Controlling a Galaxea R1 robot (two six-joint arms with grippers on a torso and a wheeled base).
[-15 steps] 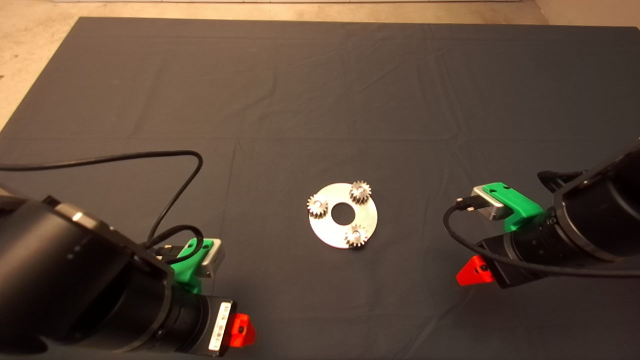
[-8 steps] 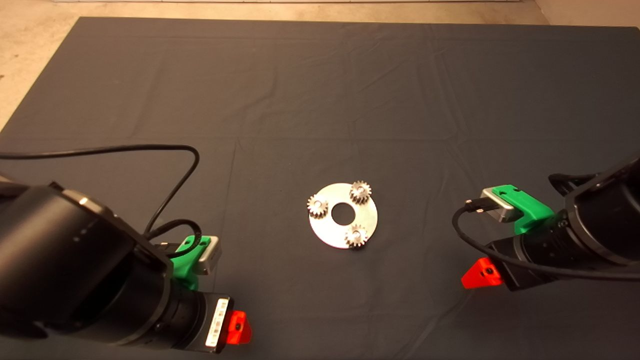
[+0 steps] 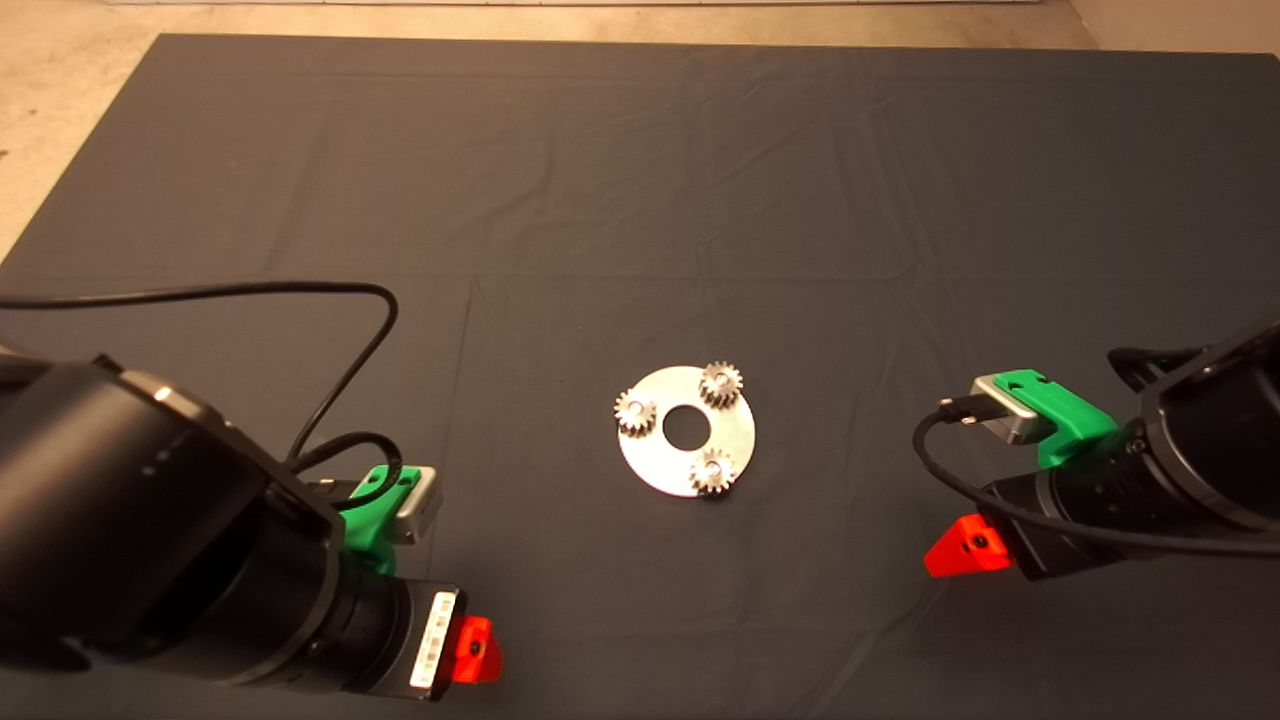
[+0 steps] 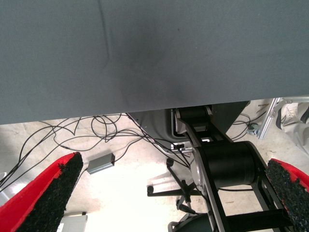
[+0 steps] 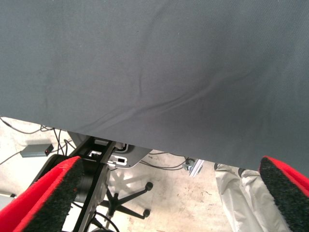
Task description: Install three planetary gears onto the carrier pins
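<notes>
On the dark mat covering the bench, a shiny round disc lies near the middle, and each of its three carrier pins carries a gear: one planetary gear at the far side, a second at the left, a third at the near side. The left pincer sits at the mat's lower left, well apart from the disc, its fingers spread wide and holding nothing. The right pincer waits at the right, also wide open and empty, its pads framing the mat's edge, the floor, cables and a person's leg beyond.
</notes>
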